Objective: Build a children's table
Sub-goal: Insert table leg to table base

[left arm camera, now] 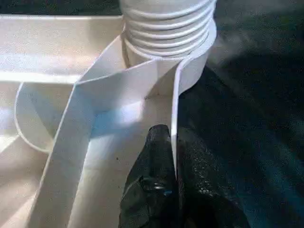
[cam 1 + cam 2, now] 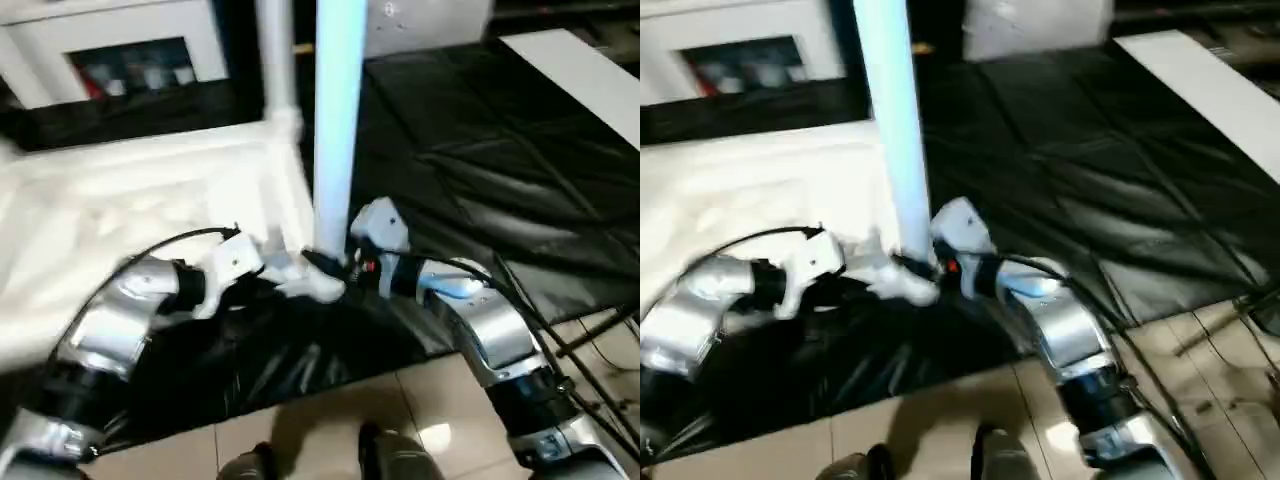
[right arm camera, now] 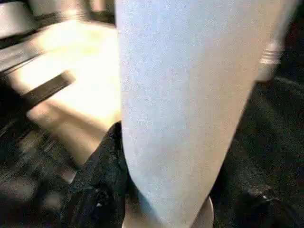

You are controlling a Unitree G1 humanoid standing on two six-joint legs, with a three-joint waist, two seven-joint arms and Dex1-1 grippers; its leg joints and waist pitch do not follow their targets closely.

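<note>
A: Quick pass. Where's the tabletop?

B: White tabletop (image 2: 110, 200) lies upside down on the black-covered counter (image 2: 480, 170), ribs up, on the robot's left side of the head views. Its near corner sits right in front of the robot.

A: Legs?

B: Two standing. One leg (image 2: 277, 70) is upright in the far corner socket (image 1: 166, 42); the left wrist view shows the other leg's ribbed end at the near corner's round socket. The other leg (image 2: 338, 130) stands upright at the near corner, flared end (image 2: 318, 285) down at the tabletop's edge. Can't tell if it's fully seated in a socket.

A: Left tool?

B: Left tool (image 1: 173, 171) is pinched closed on the tabletop's thin side wall (image 1: 175, 118), one black finger on each face of the wall, just below the near leg. Fingers nearly together, only the wall between them.

A: Right tool?

B: Right tool (image 3: 161, 190) is about half open and wrapped around the near leg low down, just above the flared end. One black finger (image 3: 102, 185) presses the leg's side in the right wrist view; the other finger shows on the leg's right side. So it's gripping that leg.

A: Anything else?

B: White board (image 2: 585, 80) lies on the counter's far right. Tiled floor (image 2: 330, 420) below the counter edge. White-framed shelf (image 2: 120, 50) behind the tabletop.
</note>
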